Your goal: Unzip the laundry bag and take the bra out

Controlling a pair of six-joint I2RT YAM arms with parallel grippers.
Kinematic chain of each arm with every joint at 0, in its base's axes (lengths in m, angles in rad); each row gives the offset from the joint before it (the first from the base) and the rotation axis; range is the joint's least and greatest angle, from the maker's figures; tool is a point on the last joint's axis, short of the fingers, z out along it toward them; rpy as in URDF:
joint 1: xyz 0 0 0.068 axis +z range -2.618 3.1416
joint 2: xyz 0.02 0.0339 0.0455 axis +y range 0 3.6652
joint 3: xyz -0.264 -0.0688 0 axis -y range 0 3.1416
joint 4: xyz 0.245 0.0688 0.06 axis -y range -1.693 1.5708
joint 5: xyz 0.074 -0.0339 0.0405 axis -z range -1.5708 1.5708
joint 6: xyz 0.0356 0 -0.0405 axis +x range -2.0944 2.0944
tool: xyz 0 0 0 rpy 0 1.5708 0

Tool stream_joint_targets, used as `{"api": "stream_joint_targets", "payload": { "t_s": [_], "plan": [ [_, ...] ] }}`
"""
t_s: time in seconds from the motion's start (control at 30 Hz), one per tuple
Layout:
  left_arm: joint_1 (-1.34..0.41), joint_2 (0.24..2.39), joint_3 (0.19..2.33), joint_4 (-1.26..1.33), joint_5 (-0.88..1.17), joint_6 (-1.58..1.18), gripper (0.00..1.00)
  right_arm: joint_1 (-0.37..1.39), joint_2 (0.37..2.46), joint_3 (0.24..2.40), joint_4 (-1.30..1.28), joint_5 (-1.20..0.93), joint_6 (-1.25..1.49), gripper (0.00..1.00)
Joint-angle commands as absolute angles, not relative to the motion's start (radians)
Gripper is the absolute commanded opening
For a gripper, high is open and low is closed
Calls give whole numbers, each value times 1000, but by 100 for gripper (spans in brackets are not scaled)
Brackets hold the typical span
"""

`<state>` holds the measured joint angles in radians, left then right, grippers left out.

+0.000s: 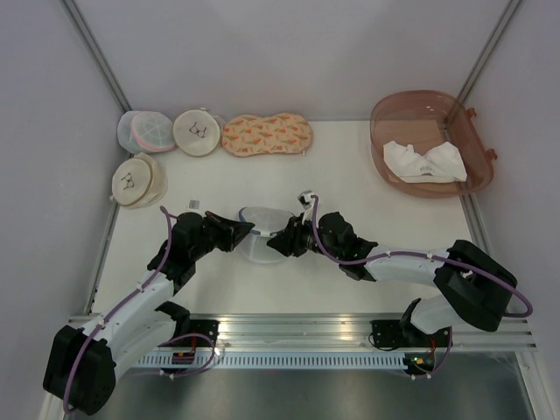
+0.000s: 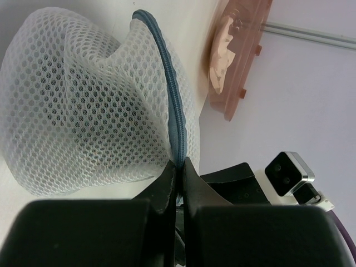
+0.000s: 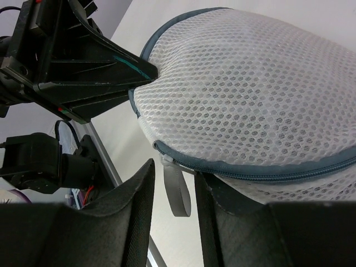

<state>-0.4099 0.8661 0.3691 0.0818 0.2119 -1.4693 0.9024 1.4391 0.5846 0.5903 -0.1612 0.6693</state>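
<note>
The laundry bag (image 1: 261, 229), a domed grey-white mesh pouch with a dark blue-grey zipper rim, is held up off the table by my left gripper, between the two grippers. My left gripper (image 1: 248, 231) is shut on the bag's zipper rim (image 2: 177, 142) at its left side; the mesh (image 2: 83, 111) bulges beyond the fingertips. My right gripper (image 1: 278, 243) is open at the bag's right side. In the right wrist view the grey zipper pull tab (image 3: 178, 192) hangs between the open fingers (image 3: 139, 189), just under the rim (image 3: 267, 173). The bra is hidden.
Two cream round pouches (image 1: 198, 131) (image 1: 137, 180), a white mesh pouch with pink trim (image 1: 146, 131) and a carrot-print pouch (image 1: 267, 135) lie at the back left. A translucent pink basket (image 1: 378, 122) at the back right holds a white cloth (image 1: 424, 162).
</note>
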Motion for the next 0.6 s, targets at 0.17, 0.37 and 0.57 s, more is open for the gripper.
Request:
{"api": "stream_joint_targets", "payload": {
  "t_s": [0.17, 0.37, 0.57],
  "plan": [
    [-410, 876, 368, 120, 244, -1465, 2, 896, 1365, 621, 598, -153, 634, 31],
    [-410, 876, 364, 124, 241, -1466, 2, 896, 1310, 612, 537, -126, 604, 21],
    [-410, 879, 364, 129, 247, -1466, 2, 894, 1330, 614, 523, -127, 601, 2]
  ]
}}
